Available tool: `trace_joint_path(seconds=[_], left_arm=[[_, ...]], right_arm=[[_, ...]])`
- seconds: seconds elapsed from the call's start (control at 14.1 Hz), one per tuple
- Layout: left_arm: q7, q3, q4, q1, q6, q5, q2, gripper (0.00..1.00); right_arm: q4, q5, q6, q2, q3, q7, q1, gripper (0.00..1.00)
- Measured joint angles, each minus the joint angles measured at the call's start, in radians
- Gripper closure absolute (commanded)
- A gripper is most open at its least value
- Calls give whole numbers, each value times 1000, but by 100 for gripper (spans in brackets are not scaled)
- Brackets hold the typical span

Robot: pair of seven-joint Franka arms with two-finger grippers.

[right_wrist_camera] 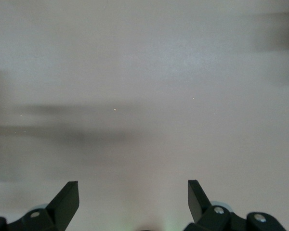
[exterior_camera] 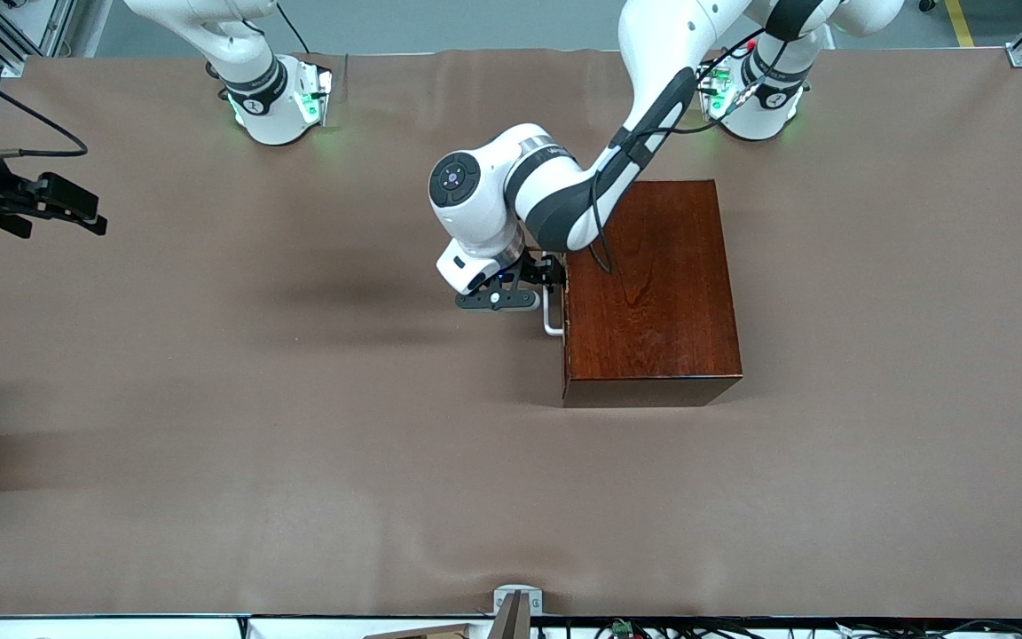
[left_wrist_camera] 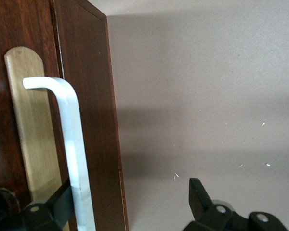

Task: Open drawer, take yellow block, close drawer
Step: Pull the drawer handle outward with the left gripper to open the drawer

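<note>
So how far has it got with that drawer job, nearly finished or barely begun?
Barely begun. Nothing looks done: the drawer sits shut in its wooden box, and no yellow block is in sight. In hand: the left gripper is open at the white handle, one finger beside the bar, not yet clamped. Left: pulling, taking the block, closing. The right gripper waits open over bare table.

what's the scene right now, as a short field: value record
drawer: shut, flush with the front of the wooden box
handle: white bar on the drawer front, not yet pulled
left gripper: at the handle, fingers open, one finger against the bar, the other out over the table
right gripper: open, holding nothing, waiting over the table at the right arm's end
yellow block: not in view
task stage: drawer not yet opened
</note>
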Motion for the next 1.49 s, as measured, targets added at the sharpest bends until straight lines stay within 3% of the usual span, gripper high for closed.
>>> trace_joint_path(seconds=[1.49], left_arm=[[-60,-7,-1,-31,163,-11,9,0]], right_arm=[[0,1,2,9,2,15,5,0]])
